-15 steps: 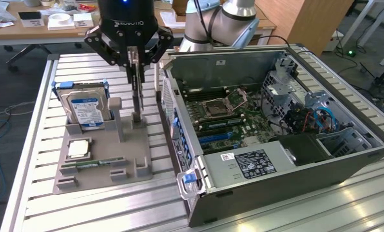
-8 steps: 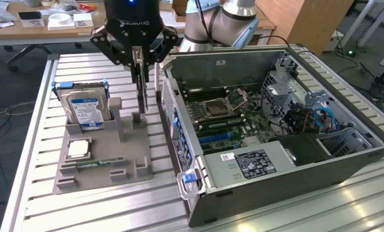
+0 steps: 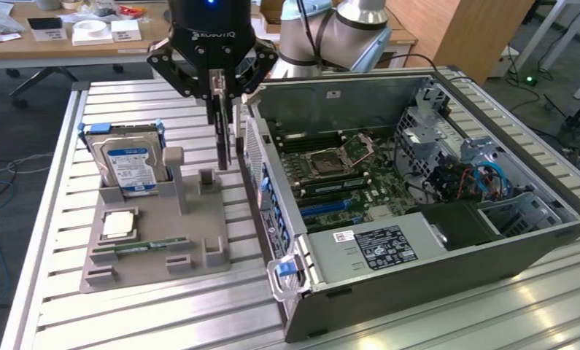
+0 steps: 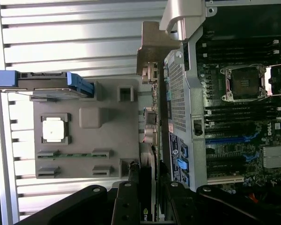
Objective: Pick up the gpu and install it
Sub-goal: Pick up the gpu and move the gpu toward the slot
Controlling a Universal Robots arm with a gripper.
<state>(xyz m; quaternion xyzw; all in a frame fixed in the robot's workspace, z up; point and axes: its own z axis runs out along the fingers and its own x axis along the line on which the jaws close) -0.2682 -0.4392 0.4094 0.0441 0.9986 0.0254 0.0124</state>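
One gpu (image 3: 220, 142) in hand right now, folks. My gripper (image 3: 219, 95) is pinching it along its top edge, a finger pressed on each flat face, so the card hangs straight down, edge-on to the exterior view. It hangs over the narrow gap between the grey parts holder (image 3: 163, 273) and the rear wall of the open computer case (image 3: 416, 277), just beside both. Its lower end is in the air, well above the holder's upright posts.

On the holder itself, the hard drive (image 3: 129, 164) with the blue-white label stands on edge at the far end. The square processor chip (image 3: 120, 224) lies flat in its pocket nearer the middle, and the thin green memory stick (image 3: 144, 246) lies just past that.

The case lies on its side on the slatted metal table (image 3: 105, 321) with the panel off. So the motherboard (image 3: 358, 175) faces up, processor socket (image 3: 330, 155) uncovered, towards the exterior view's right of my card.
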